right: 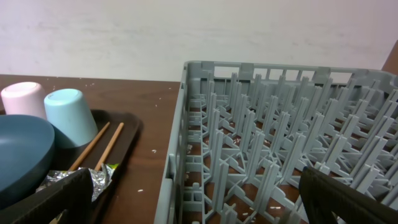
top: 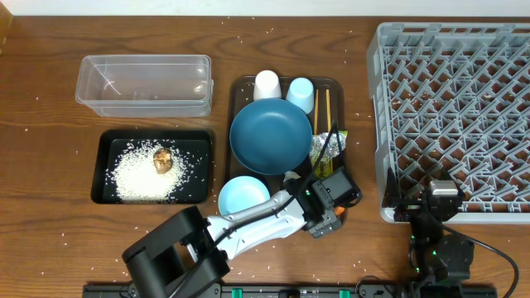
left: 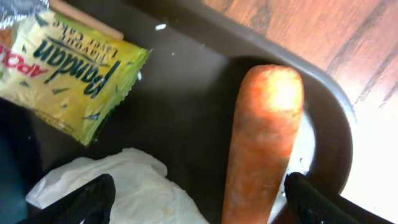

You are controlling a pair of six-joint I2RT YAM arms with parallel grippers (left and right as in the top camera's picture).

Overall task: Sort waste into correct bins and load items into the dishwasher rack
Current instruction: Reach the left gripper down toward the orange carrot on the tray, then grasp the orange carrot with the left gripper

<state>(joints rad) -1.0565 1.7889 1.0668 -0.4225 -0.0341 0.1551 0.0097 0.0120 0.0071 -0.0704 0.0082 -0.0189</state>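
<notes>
My left gripper (top: pixel 325 205) hangs low over the front right corner of the brown tray (top: pixel 236 99). Its jaws are open, and the orange carrot (left: pixel 264 143) and a crumpled white napkin (left: pixel 124 186) lie between its fingers (left: pixel 81 202). The near finger stands close beside the carrot with a gap showing. A green-yellow wrapper (left: pixel 68 74), silver foil (left: pixel 18 9) and a chopstick (left: pixel 87 22) lie beyond. The dark-blue plate (top: pixel 271 135), light-blue bowl (top: pixel 243 197), white cup (top: pixel 267 83) and light-blue cup (top: pixel 300 93) sit on the tray. My right gripper (top: pixel 439 194) is open, empty, at the grey rack's (right: pixel 280 143) front left corner.
The black tray (top: pixel 108 141) left of the brown tray holds white rice and a brown lump (top: pixel 162 160). The clear tub (top: pixel 141 83) stands behind it. Loose rice grains dot the wooden table and the rack floor.
</notes>
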